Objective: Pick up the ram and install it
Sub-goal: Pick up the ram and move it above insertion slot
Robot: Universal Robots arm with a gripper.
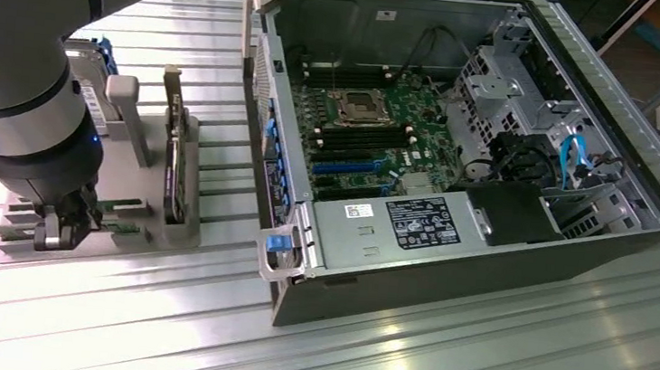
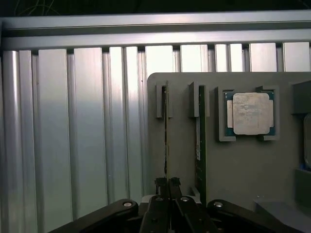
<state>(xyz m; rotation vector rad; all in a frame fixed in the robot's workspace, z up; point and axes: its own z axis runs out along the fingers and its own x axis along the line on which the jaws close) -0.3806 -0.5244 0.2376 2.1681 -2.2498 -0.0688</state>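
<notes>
The ram point(image 2: 166, 131) stands on its long edge in the grey holder point(image 2: 182, 150), seated in its slot, and I see it edge-on as a thin line; its far end sits in a small notched post and its near end runs between the fingertips; the gripper point(image 2: 167, 183) has its jaws drawn narrow, pinched on the ram's top edge from both sides. A twin stick point(image 2: 200, 145) stands parallel just beside it, apart, with a strip of bare holder between the two; beyond the twin, a CPU point(image 2: 250, 113) lies flat in its own pocket. On the ram's other side the holder's outer edge is near, and past it I have only the ribbed aluminium table point(image 2: 73, 136), so that flank is open. In the exterior view the arm point(image 1: 25, 74) comes down at that view's left onto the holder's near end; a dark card point(image 1: 169, 147) stands upright in the same holder, taller than the sticks, between the gripper and the case point(image 1: 356, 288). The case lies open side up at the exterior view's right, the motherboard point(image 1: 366, 129) exposed inside its raised walls; a band of bare table separates holder from case.
</notes>
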